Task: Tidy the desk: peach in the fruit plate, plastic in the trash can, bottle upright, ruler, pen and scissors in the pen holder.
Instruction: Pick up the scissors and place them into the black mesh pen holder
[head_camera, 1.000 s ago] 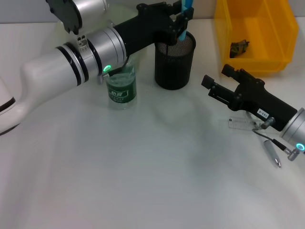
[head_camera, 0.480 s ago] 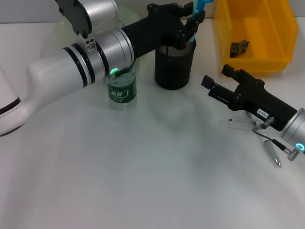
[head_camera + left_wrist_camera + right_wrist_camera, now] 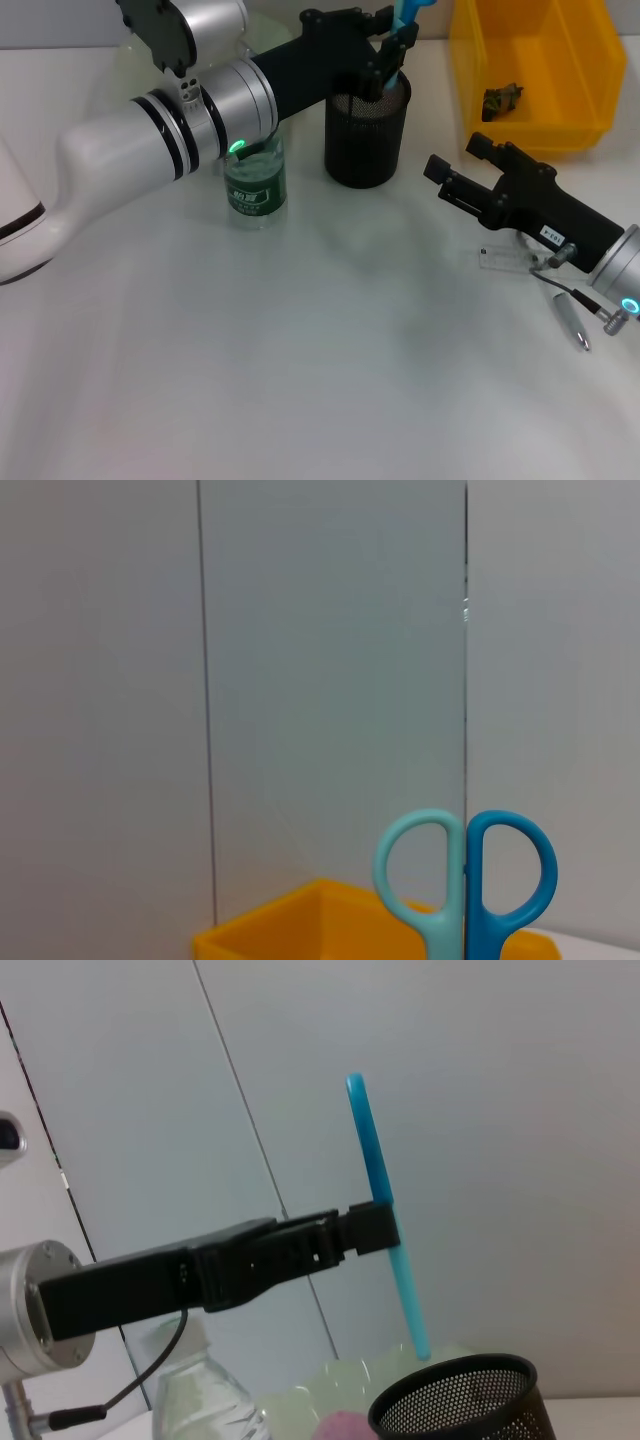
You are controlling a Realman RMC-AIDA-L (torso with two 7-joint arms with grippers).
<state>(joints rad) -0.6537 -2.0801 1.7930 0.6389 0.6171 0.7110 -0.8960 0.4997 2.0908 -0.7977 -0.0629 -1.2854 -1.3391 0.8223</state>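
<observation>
**Scissors poised over the pen holder**

The step in hand is the scissors. The left pincer (image 3: pixel 392 42) reaches across the surface (image 3: pixel 300 380) to about 12 o'clock and is clamped on the scissors (image 3: pixel 405 14), held upright with the handles up. In the right wrist view the blade tip hangs just above the rim of the pen holder (image 3: pixel 367 135), not yet inside it. In the left wrist view the two blue handle loops stand against the wall, with the yellow trash can (image 3: pixel 535 70) behind them.

The next move, as I judge it, calls for a straight descent so the tip clears the mesh rim and drops into the cup, then a release. The tip looks close to the rim, so a small centring correction may be needed first.

The right pincer (image 3: pixel 452 173) rests low at about 3 o'clock, its fingers spread and holding nothing. Just beside it lie the clear ruler (image 3: pixel 505 258) and the pen (image 3: pixel 572 322), both still to be put away.

The bottle (image 3: pixel 255 180) already stands upright at 11 o'clock from the centre, partly behind the left arm. A crumpled piece of plastic (image 3: pixel 502 99) sits in the trash can.
</observation>
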